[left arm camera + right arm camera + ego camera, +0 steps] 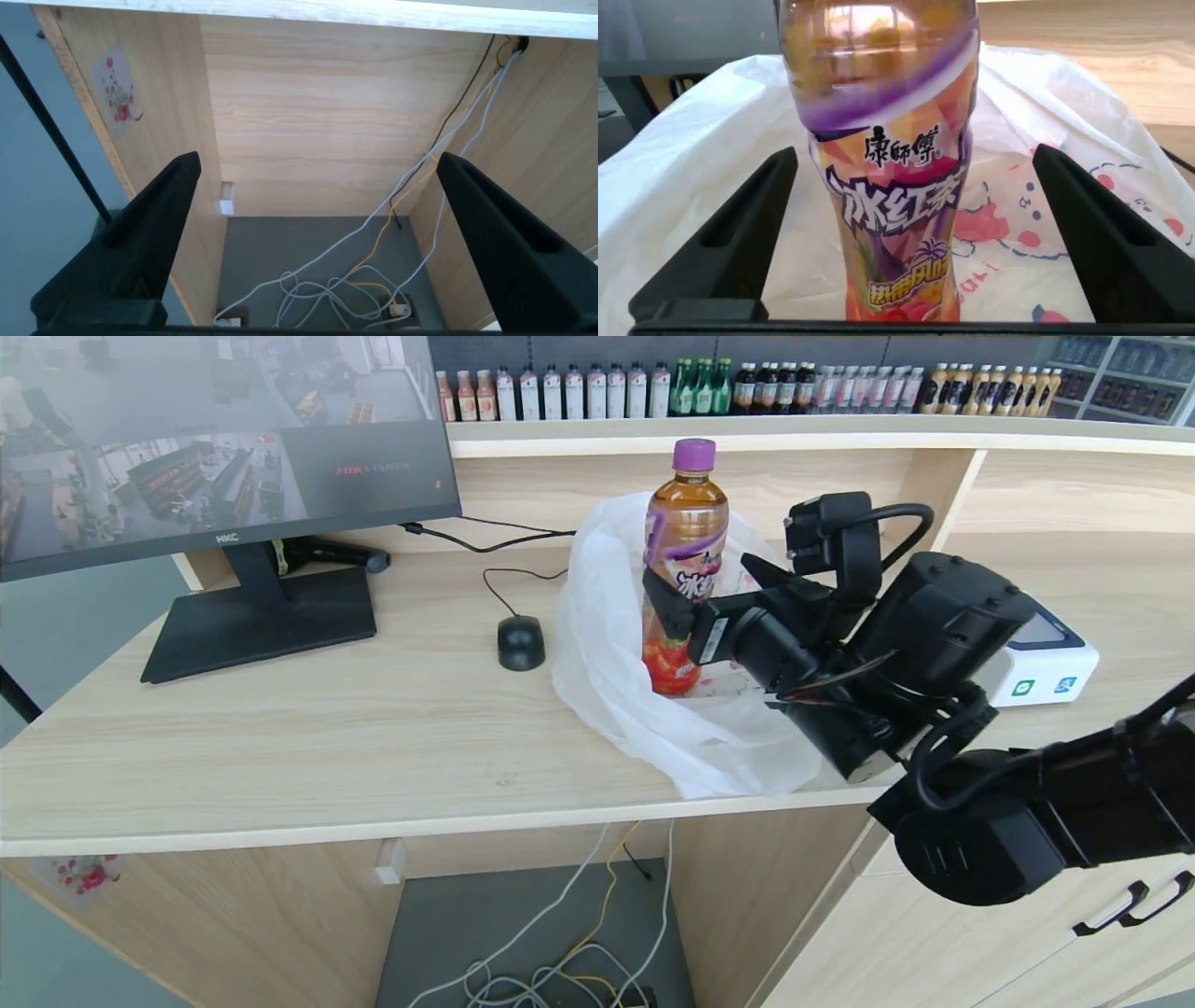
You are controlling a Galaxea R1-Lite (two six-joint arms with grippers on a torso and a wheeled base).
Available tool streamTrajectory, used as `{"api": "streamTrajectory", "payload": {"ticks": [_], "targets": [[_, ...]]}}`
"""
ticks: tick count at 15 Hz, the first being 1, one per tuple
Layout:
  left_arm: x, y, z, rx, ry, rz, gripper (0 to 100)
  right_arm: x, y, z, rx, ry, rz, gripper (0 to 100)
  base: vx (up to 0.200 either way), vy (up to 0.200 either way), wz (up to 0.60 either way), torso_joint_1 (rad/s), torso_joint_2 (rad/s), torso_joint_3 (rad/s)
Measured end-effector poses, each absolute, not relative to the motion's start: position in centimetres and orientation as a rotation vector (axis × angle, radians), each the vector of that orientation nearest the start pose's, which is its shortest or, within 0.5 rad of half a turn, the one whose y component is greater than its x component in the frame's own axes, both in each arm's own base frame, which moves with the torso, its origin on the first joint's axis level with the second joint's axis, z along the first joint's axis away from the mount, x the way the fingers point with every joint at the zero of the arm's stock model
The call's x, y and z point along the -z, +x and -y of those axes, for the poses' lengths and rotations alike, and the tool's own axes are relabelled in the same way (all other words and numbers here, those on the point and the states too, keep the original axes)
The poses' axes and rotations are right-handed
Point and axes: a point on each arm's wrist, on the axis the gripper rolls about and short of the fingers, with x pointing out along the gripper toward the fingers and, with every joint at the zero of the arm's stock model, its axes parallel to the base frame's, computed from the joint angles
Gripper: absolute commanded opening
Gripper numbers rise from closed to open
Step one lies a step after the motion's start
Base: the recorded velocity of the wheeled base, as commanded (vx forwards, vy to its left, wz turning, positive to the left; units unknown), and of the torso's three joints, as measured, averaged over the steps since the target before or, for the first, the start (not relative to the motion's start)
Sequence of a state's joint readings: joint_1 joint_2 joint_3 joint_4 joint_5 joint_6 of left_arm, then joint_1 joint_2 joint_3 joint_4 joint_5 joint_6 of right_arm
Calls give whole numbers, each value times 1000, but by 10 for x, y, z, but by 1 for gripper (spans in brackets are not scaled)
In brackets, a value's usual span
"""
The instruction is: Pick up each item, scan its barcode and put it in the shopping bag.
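An iced tea bottle [686, 560] [887, 168] with a purple cap and an orange-and-purple label stands upright inside the white plastic shopping bag [607, 653] [691, 121] on the wooden counter [280, 728]. My right gripper [709, 593] [913, 163] is open around the bottle's middle, one finger on each side with a gap to the label. My left gripper [318, 168] hangs open below the counter's front edge, holding nothing and facing the wooden panel [318, 121] under the desk.
A monitor [215, 439] on its stand fills the counter's left. A black mouse [520, 642] lies just left of the bag. A white payment device [1046, 663] sits behind my right arm. A dark handheld scanner [327, 555] lies behind the monitor's base. Loose cables [355, 280] hang under the desk.
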State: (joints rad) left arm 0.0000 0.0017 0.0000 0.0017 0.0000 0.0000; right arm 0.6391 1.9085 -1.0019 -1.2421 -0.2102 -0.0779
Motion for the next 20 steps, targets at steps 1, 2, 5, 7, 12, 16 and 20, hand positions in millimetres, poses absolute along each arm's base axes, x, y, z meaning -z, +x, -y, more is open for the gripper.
{"api": "streamTrajectory", "payload": {"ticks": [1, 2, 5, 7, 12, 16, 20], "targets": [[-75, -23, 0, 0, 0, -3, 100, -231, 286, -207, -412, 63, 332, 100, 0, 0, 0, 0, 0, 0], [-75, -23, 0, 0, 0, -3, 100, -237, 276, -201, -413, 65, 341, 100, 0, 0, 0, 0, 0, 0], [-75, -23, 0, 0, 0, -3, 100, -247, 242, -185, -439, 76, 360, 100, 0, 0, 0, 0, 0, 0], [-75, -23, 0, 0, 0, -3, 100, -246, 216, -171, -454, 76, 376, 100, 0, 0, 0, 0, 0, 0], [-75, -23, 0, 0, -1, -3, 100, -246, 179, -152, -479, 88, 435, 100, 0, 0, 0, 0, 0, 0], [-75, -23, 0, 0, -1, -3, 100, -245, 174, -150, -489, 92, 437, 100, -200, 0, 0, 11, 2, -2], [-75, -23, 0, 0, 0, -3, 100, -241, 170, -149, -497, 90, 432, 100, -50, 0, 0, 2, 1, 1]]}}
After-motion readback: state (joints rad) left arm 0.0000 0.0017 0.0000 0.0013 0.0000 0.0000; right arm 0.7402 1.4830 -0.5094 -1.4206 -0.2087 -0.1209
